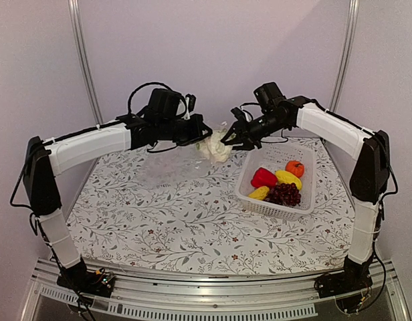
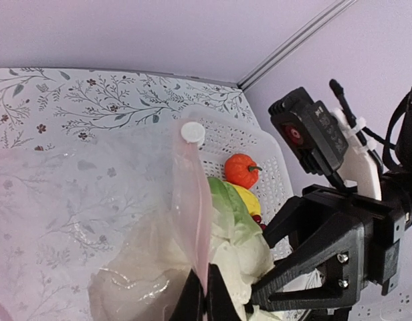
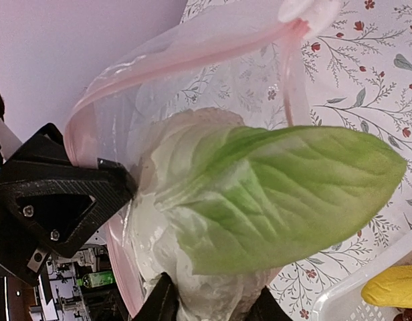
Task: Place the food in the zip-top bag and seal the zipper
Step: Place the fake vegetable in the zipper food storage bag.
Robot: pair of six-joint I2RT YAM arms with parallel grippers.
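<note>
My left gripper [image 1: 199, 134] [image 2: 204, 295] is shut on the pink-tinted zipper strip [image 2: 190, 200] of the clear zip-top bag [image 1: 167, 170], holding its mouth up above the table. My right gripper [image 1: 226, 139] [image 3: 209, 304] is closing on the white lumpy piece with a green leaf [image 3: 279, 187] [image 1: 216, 148] [image 2: 245, 266], held at the bag's mouth beside the left fingers. The strip [image 3: 192, 57] curves round the piece's white end. The red pepper [image 1: 263, 177], yellow pieces [image 1: 288, 177], orange fruit [image 1: 295, 167] [image 2: 241, 170] and grape bunch [image 1: 283, 194] lie in the basket.
The white perforated basket [image 1: 306, 204] stands on the right of the flowered tablecloth, close under my right arm; its rim shows in the right wrist view [image 3: 346, 294]. A white slider tab [image 2: 192, 132] sits at the strip's far end. Walls close the back.
</note>
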